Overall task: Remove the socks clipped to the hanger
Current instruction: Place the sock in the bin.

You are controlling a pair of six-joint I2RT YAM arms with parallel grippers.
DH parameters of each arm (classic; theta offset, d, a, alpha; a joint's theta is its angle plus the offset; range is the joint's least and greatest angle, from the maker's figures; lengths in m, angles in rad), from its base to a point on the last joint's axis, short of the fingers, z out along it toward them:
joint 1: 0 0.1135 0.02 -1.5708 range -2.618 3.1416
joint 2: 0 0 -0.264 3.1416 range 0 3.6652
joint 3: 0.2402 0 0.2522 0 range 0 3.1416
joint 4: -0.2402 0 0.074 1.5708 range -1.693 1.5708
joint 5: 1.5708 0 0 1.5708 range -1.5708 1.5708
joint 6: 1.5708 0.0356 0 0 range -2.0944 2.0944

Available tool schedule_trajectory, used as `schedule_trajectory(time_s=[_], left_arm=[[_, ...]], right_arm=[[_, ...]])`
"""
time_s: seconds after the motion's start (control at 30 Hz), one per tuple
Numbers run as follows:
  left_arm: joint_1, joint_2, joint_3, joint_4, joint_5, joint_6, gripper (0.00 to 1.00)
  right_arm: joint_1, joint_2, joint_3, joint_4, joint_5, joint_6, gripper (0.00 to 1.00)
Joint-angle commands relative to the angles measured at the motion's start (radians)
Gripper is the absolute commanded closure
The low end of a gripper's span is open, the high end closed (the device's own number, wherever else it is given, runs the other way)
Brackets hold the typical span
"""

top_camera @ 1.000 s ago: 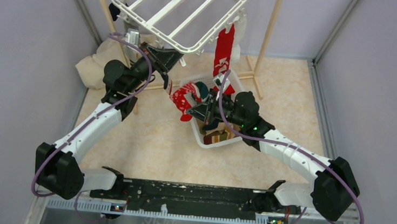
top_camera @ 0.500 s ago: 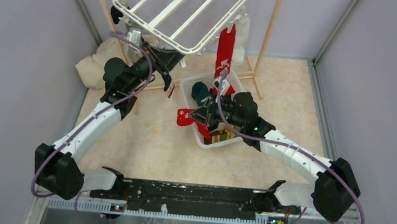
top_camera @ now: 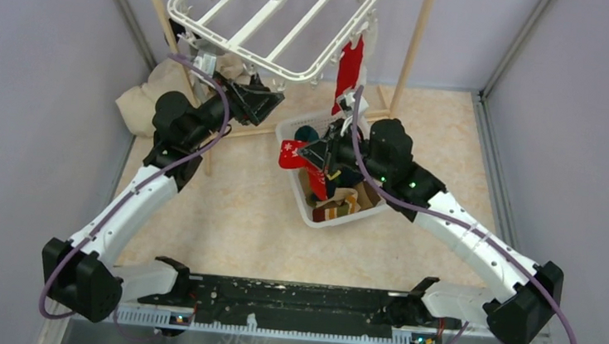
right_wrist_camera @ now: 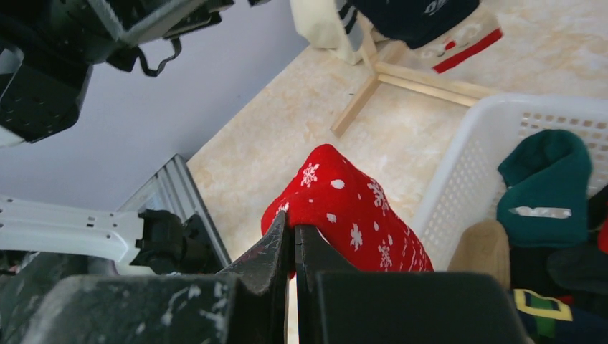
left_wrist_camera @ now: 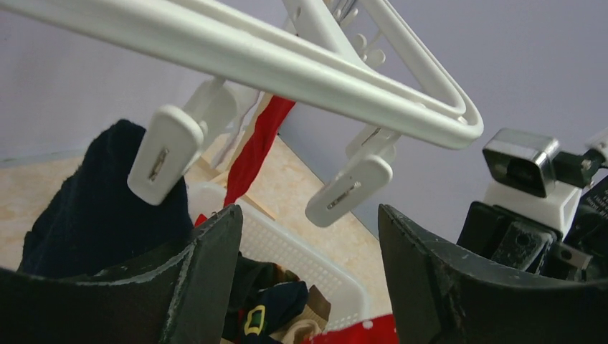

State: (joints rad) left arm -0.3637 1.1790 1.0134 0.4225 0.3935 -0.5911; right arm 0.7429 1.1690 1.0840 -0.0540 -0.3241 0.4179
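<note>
The white hanger [top_camera: 237, 47] hangs tilted at the back, and a long red sock [top_camera: 349, 66] is clipped at its right corner. My left gripper [top_camera: 270, 102] is open and empty just under the hanger's near rail. From the left wrist, its fingers frame two white clips [left_wrist_camera: 351, 190], with a dark navy sock [left_wrist_camera: 93, 193] behind the left clip and the red sock [left_wrist_camera: 258, 143] beyond. My right gripper [top_camera: 319, 152] is shut on a red snowflake sock [top_camera: 291, 152] beside the white basket's [top_camera: 339, 217] left rim. The pinch shows in the right wrist view [right_wrist_camera: 294, 226].
The basket [right_wrist_camera: 459, 165] holds several socks, among them a green one [right_wrist_camera: 545, 186]. Wooden poles [top_camera: 417, 40] stand behind it. A cream cloth [top_camera: 145, 100] lies at the left wall. Grey walls close in both sides.
The left gripper opened and stayed by the hanger. The right gripper kept the red snowflake sock and carried it up beside the basket. The hanger swung back.
</note>
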Motion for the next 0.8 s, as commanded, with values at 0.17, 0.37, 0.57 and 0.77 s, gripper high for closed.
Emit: schedule_trajectory(time_s=[0.17, 0.37, 0.57, 0.77], left_arm=[[0.006, -0.113, -0.053, -0.124, 0.037, 0.049, 0.22], [0.006, -0.199, -0.082, -0.204, 0.066, 0.037, 0.21], [0.007, -0.298, -0.118, -0.288, 0.079, 0.014, 0.21], [0.007, -0.370, -0.149, -0.345, 0.091, -0.004, 0.21]], right_arm=[[-0.022, 0.097, 0.224, -0.209, 0.237, -0.158, 1.00], [-0.054, 0.204, 0.342, -0.236, 0.319, -0.273, 1.00], [-0.089, 0.323, 0.371, -0.185, 0.439, -0.334, 1.00], [-0.139, 0.428, 0.329, -0.099, 0.442, -0.312, 0.99]])
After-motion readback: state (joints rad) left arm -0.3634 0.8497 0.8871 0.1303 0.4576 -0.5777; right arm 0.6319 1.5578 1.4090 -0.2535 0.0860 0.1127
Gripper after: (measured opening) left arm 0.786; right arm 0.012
